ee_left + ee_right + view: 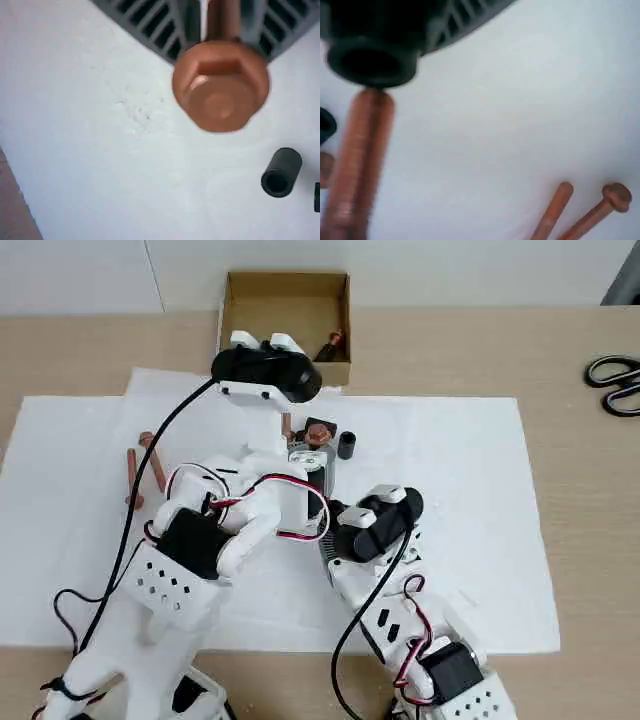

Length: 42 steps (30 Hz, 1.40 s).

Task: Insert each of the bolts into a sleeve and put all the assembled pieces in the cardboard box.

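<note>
The left gripper (220,12) is clenched on a bolt (220,87), held over the paper (470,500) just in front of the box (285,280). The right gripper (395,20) grasps a sleeve (372,62). The bolt's tip sits at the sleeve's mouth, but whether it has entered cannot be told. A spare sleeve (347,445) rests nearby. Two loose bolts (157,462) lie farther from the box. One assembled piece (330,345) lies inside it.

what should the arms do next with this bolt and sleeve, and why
Probably ease the bolt in the left tool straight into the sleeve held by the right tool: its threaded tip sits right at the sleeve's mouth, seemingly not yet inside.
</note>
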### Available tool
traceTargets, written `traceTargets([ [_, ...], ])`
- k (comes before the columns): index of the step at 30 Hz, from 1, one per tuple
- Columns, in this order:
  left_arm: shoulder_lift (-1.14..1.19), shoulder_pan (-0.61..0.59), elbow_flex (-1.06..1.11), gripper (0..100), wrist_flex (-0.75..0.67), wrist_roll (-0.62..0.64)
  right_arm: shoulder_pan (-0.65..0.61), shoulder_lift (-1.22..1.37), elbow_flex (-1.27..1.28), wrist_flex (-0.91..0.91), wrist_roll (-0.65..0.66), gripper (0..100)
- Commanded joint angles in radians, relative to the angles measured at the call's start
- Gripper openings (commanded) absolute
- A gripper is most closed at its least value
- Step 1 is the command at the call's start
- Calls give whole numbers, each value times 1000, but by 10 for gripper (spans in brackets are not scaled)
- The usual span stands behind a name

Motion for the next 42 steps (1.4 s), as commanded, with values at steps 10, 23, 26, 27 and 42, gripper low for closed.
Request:
traceTargets([
  [10,-43,41,-2,5,-28,2,-5,-19,-63,1,-9,5],
  [23,-83,41,15,5,-6,2,-1,-19,-63,1,-9,5],
  [26,-83,41,15,5,-6,2,-1,-19,-63,1,-9,5],
  [27,-83,41,18,5,-6,2,-1,-19,-63,1,-9,5],
  [42,-83,43,31,5,32,2,-1,-19,-63,1,-9,5],
])
